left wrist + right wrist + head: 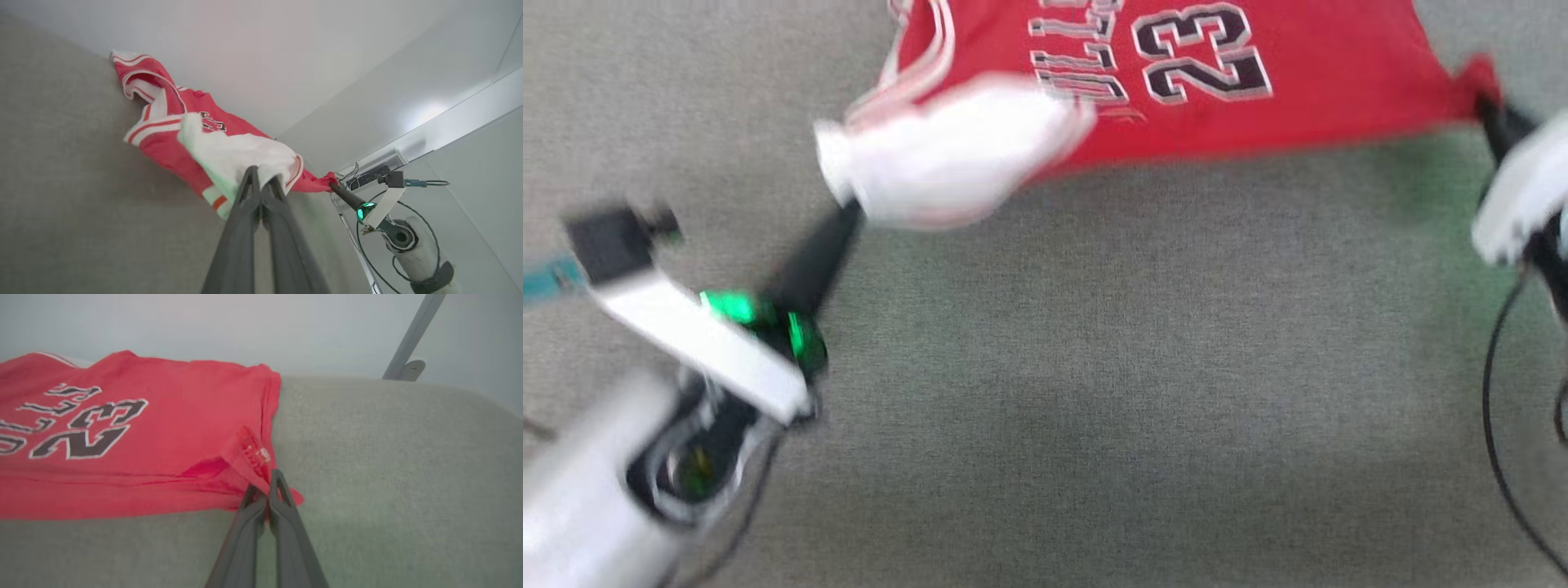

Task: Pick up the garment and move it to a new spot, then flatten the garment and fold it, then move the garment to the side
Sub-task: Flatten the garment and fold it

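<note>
Though blurred, garment [1258, 90] partly beyond head view's top edge

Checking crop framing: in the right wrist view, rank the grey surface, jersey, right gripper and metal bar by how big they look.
1. grey surface
2. jersey
3. right gripper, magnified by nearness to the camera
4. metal bar, far off, so its true size against the gripper is unsure

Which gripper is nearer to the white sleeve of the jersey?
Left. The left gripper pinches the white sleeve; the right gripper holds a bottom corner of the red jersey, beyond the lettering.
</note>
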You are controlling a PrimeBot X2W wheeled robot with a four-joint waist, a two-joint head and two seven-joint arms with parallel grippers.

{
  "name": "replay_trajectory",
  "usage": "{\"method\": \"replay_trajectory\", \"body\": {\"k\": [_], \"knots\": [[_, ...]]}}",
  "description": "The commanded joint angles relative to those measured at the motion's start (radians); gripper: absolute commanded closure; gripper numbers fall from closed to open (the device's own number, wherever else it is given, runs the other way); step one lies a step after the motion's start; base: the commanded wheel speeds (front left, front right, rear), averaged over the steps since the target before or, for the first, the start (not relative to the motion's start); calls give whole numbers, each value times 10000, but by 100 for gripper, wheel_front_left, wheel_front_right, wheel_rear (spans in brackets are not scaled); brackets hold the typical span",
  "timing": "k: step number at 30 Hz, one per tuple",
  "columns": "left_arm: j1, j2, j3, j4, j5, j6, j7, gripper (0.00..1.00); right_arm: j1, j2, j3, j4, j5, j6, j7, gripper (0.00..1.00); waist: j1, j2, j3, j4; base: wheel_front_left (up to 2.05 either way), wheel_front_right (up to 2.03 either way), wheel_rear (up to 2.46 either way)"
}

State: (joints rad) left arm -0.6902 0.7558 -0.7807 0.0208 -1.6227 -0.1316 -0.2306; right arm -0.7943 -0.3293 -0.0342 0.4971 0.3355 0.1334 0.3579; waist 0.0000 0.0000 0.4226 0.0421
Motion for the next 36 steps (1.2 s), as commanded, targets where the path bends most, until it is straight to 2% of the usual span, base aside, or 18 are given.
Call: {"method": "replay_trajectory", "body": {"k": [1,7,14,18,21,24,31,36], "knots": [[619,203,-150,-298,319,25,-96,100,799,-249,58,-565,300,-49,195,100,0,0,-294,50,0,0,0],[3075,801,-475,-1420,989,25,-325,100,4478,-652,-399,-3391,1437,-39,1411,100,0,0,-1005,86,0,0,0],[5032,1121,130,-2098,1459,25,-352,100,7359,-225,-1305,-5835,1765,-39,2588,100,0,0,-1286,115,0,0,0],[5677,1316,355,-2442,1868,25,-353,100,8278,169,-1797,-6959,1833,-39,3040,100,0,0,-1234,146,0,0,0],[5288,1419,204,-2526,2110,25,-356,100,8334,369,-2012,-7359,1809,-39,3256,100,0,0,-1174,156,0,0,0],[4439,1290,-4,-2489,1954,25,-106,100,7820,553,-2115,-7285,1890,-37,3359,100,0,0,-1100,146,0,0,0],[1938,892,-226,-1483,1419,25,868,100,5943,410,-1811,-6284,1591,-36,3382,100,0,0,-646,29,0,0,0],[877,692,-293,-843,1134,25,1266,100,4785,463,-1490,-5476,1407,-33,3232,100,0,0,-283,-74,0,0,0]]}}
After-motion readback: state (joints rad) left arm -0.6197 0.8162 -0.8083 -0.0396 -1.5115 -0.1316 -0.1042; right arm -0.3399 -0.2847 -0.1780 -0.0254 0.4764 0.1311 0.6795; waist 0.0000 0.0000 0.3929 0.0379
